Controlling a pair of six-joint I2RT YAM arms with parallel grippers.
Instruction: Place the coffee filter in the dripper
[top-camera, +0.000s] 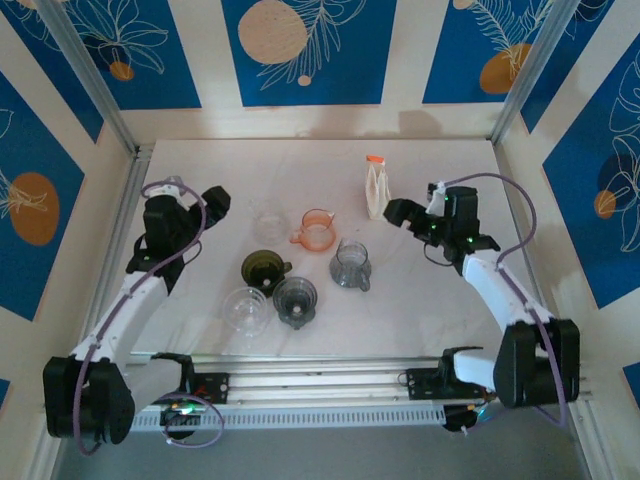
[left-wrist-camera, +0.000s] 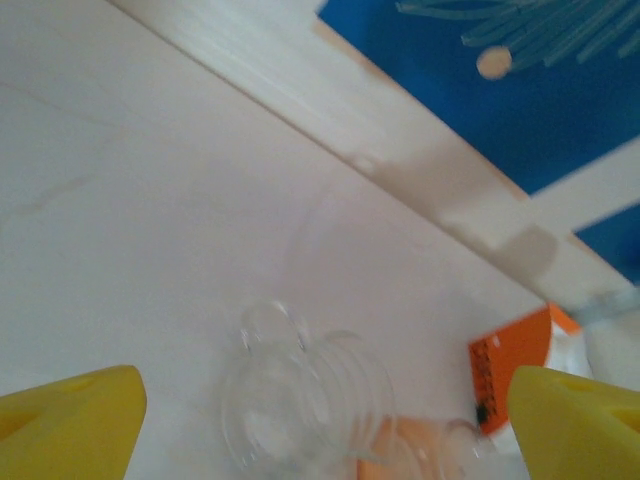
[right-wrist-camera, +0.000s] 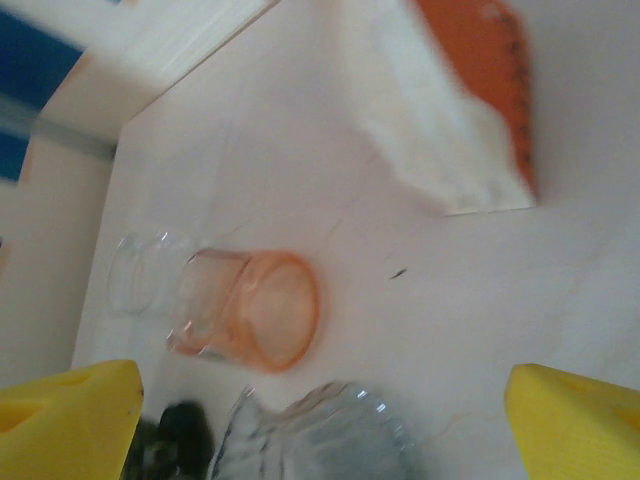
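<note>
The coffee filters (top-camera: 376, 188) are a white stack with an orange top, standing upright at the back of the table; they also show in the right wrist view (right-wrist-camera: 455, 120) and the left wrist view (left-wrist-camera: 512, 365). Several jugs stand in the middle: clear (top-camera: 268, 224), orange (top-camera: 317, 231), grey (top-camera: 351, 265), with a dark olive (top-camera: 263, 268) dripper. My left gripper (top-camera: 215, 200) hovers open left of the clear jug (left-wrist-camera: 300, 395), with nothing between its yellow fingertips (left-wrist-camera: 75, 420). My right gripper (top-camera: 395, 212) is open just right of the filters, facing the orange jug (right-wrist-camera: 255, 310).
Two more drippers stand nearer the front, a smoky grey one (top-camera: 295, 300) and a clear one (top-camera: 246, 308). The white table (top-camera: 450, 300) is boxed in by blue patterned walls, with metal posts at the back corners. Bare table lies at the far back and right.
</note>
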